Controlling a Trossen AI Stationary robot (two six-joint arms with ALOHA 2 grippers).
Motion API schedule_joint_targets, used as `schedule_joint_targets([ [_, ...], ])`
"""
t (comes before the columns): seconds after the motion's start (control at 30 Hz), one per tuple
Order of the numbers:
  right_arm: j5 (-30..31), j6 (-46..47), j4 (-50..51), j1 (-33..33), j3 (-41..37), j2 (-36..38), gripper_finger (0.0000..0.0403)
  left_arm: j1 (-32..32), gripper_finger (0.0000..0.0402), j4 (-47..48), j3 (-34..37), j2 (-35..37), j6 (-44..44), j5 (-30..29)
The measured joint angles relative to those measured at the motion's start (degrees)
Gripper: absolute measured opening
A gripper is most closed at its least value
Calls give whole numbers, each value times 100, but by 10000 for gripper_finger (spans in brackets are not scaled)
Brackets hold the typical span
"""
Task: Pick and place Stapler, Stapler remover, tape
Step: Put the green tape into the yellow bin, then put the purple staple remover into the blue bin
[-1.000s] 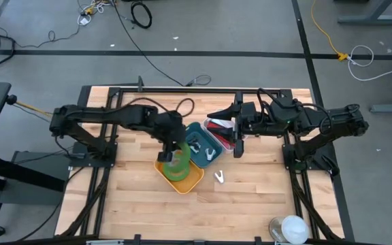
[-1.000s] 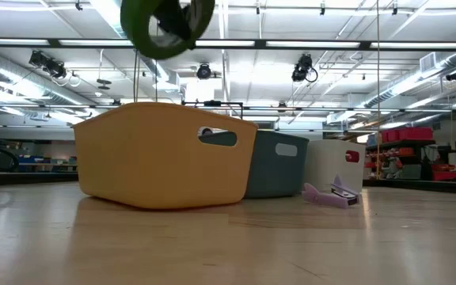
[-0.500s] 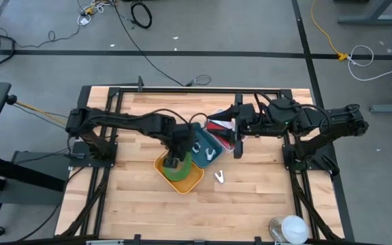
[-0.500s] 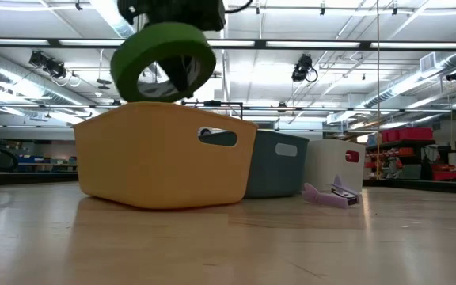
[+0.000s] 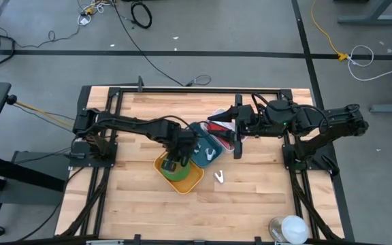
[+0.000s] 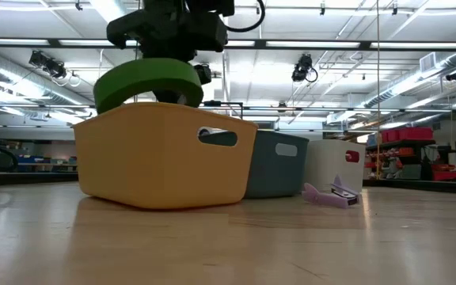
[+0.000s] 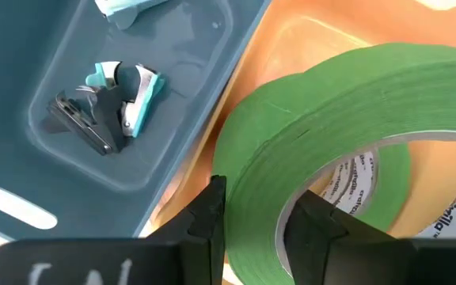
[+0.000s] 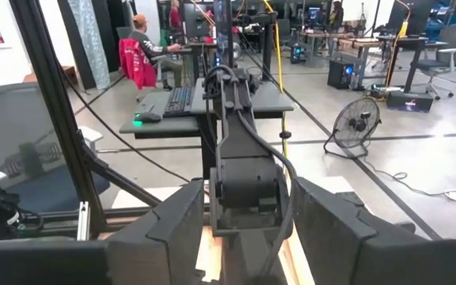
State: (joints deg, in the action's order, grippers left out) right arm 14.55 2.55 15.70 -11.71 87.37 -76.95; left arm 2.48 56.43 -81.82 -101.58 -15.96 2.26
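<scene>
One fat green tape roll [image 6: 148, 81] sits clamped in my left gripper [image 7: 257, 218], jaws pinching its wall, just above the yellow plastic bin [image 6: 165, 154]. At three o'clock, my right gripper [image 5: 237, 139] hangs half open, holding nothing.

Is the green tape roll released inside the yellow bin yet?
Not released. The left gripper is shut on the green tape roll, which sits tilted at the yellow bin rim, partly above it.
</scene>
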Motion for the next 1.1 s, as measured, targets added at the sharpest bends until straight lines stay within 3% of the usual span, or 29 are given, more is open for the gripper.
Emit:
schedule_joint_targets([
  [0.47, 0, 0, 59, 0, 0, -2, 190, 13, 104, 26, 0, 0, -185, -76],
  [0.87, 0, 5, 61, 0, 0, -2, 190, 13, 195, -22, 0, 0, -119, -67],
  [1.1, 0, 2, 61, -1, 0, -2, 190, 13, 208, -15, 0, 0, -119, -56],
])
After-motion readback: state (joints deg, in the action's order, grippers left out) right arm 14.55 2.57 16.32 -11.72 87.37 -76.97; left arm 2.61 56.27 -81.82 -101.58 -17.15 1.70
